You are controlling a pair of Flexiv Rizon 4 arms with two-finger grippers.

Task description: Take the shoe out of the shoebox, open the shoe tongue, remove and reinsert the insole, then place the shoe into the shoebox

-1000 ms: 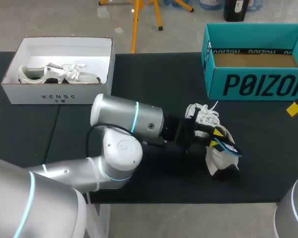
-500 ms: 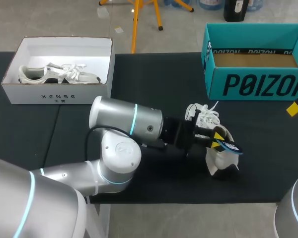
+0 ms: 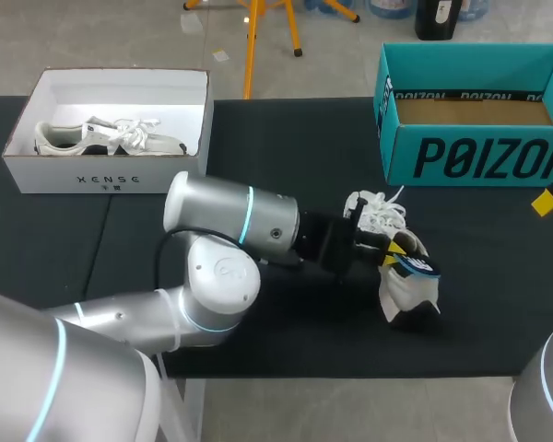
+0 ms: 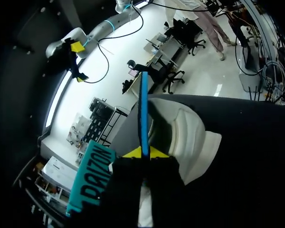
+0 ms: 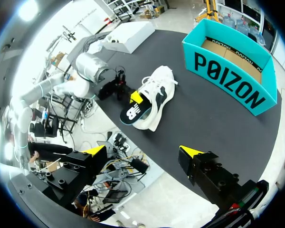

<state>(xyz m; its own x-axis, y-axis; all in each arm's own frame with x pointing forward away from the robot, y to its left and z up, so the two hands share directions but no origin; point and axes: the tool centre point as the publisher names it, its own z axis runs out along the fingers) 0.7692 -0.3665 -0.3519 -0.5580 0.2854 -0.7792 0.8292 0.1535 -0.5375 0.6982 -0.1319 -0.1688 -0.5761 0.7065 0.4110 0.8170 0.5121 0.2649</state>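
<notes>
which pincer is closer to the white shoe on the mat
Left. The left pincer is right at the white shoe, shut on the insole; the right pincer is open, well away from it.

open mat between shoe and teal box, left arm beside shoe

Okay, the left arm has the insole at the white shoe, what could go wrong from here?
First, the white sneaker lies unheld on the black table mat, with the right gripper open and away from it, so pushing could slide or roll it. Second, the left gripper pinches the blue and black insole between its fingers by one end only, so it may fold or slip instead of seating.
</notes>
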